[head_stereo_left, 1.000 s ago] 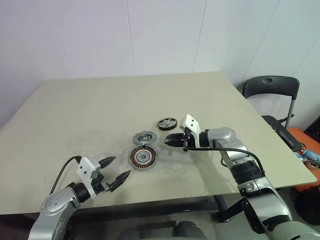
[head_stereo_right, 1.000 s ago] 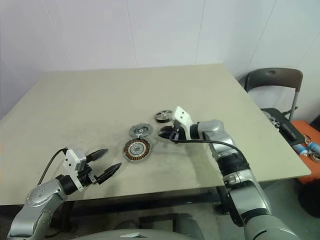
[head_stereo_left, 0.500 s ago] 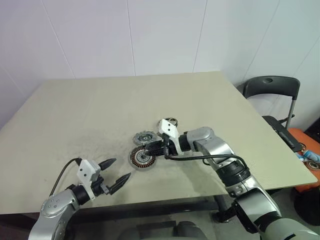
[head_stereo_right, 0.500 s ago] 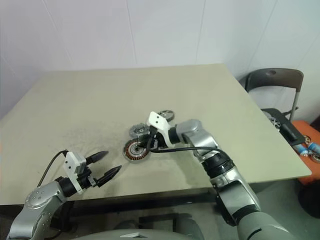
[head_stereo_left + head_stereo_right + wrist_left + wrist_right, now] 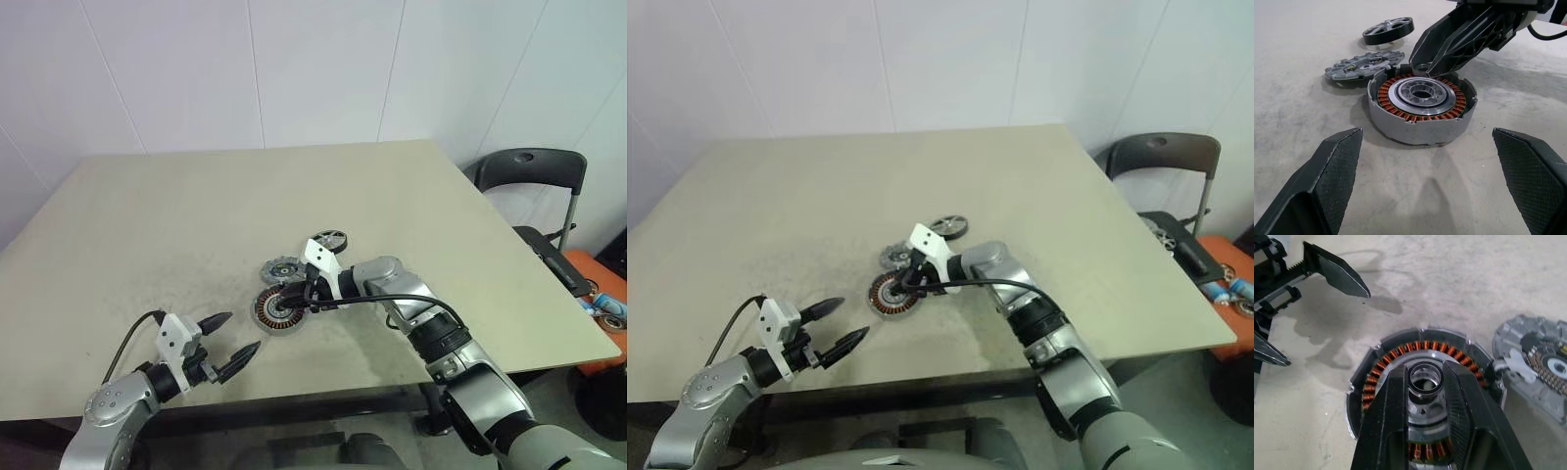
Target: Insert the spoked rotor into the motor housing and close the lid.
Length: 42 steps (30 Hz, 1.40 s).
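Right hand (image 5: 1425, 382) poised over the motor housing (image 5: 280, 309), its 2 black fingers pinching a small dark ring (image 5: 1425, 378) directly above the silver centre hub; whether the ring touches the hub is hard to judge. Housing sits near the front centre of the surface (image 5: 176, 215), copper windings exposed. Lid (image 5: 282, 268) lies flat at 12 o'clock of the housing, just beside it, apparently touching its edge. Spoked rotor (image 5: 328, 241) lies flat at 1 o'clock of the lid, apart from it. Left hand (image 5: 233, 346) hovers at 7 o'clock of the housing, well apart, fingers spread wide, holding nothing.
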{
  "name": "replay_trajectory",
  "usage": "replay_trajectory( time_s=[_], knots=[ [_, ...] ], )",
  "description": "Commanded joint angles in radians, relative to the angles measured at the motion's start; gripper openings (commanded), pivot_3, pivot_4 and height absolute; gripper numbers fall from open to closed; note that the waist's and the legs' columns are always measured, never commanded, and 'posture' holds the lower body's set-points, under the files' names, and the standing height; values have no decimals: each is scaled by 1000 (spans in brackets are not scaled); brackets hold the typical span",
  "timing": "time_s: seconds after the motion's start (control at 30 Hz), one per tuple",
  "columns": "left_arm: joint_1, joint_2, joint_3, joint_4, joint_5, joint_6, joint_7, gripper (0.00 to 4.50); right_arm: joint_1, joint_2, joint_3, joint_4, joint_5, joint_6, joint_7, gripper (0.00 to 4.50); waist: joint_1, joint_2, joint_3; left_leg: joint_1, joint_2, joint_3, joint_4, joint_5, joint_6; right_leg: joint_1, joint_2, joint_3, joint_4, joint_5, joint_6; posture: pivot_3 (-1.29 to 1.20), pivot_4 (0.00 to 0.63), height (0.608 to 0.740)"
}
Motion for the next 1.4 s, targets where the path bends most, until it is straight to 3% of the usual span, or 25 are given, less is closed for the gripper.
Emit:
replay_trajectory(
  time_s=[0.03,1.4],
  knots=[
    [-10,15,8,-30,-5,-12,-4,4500,-13,15,-7,-4,2,-21,-8,654,0,0,0,0,0,0,0,0,0,0,0,0,0,0,0,0,0,740],
    [0,13,-1,-50,-3,-4,11,4500,9,15,9,21,-8,-50,-16,654,0,0,0,-1,0,-1,-2,0,0,0,-1,-1,-3,0,0,0,0,740]
  ],
)
